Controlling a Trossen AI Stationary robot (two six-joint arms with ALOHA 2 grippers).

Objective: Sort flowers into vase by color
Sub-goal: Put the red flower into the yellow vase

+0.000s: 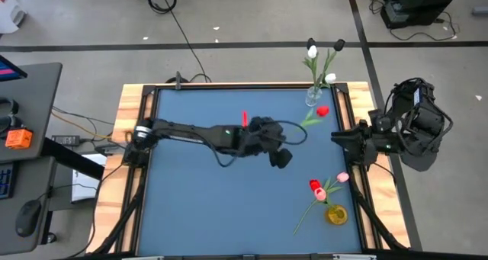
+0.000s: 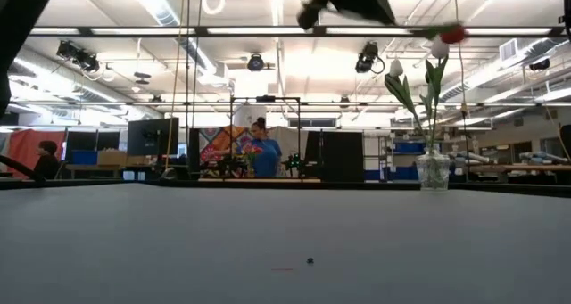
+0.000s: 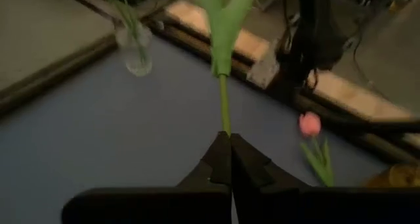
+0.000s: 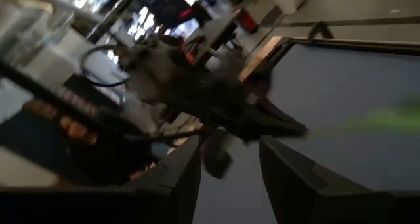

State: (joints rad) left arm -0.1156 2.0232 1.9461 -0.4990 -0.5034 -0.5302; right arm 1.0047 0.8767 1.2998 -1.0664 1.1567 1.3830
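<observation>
My left gripper point(image 1: 290, 138) is over the table's middle right, shut on the green stem of a red tulip point(image 1: 322, 111). The tulip's head is close to the clear glass vase point(image 1: 313, 97) at the far edge. That vase holds white and black tulips point(image 1: 312, 52) and also shows in the low view point(image 2: 433, 170). A yellow vase point(image 1: 336, 214) at the near right has red and pink tulips point(image 1: 328, 187) lying beside it. My right gripper point(image 1: 339, 136) waits at the table's right edge, open and empty point(image 4: 226, 165). My left gripper pinches the tulip's thin green stem point(image 3: 225, 122) between its two fingertips, at the stem's lower part. The stem runs on ahead of the fingers to the leaves point(image 3: 223, 20). The tulip is lifted clear, its red head point(image 2: 453, 34) high above the table.
The blue table top point(image 1: 198, 199) lies inside a wooden frame with dark rails. The pink tulip point(image 3: 310, 124) and the yellow vase point(image 3: 400, 175) lie at the table's near right. People stand in the room beyond the table point(image 2: 263, 152).
</observation>
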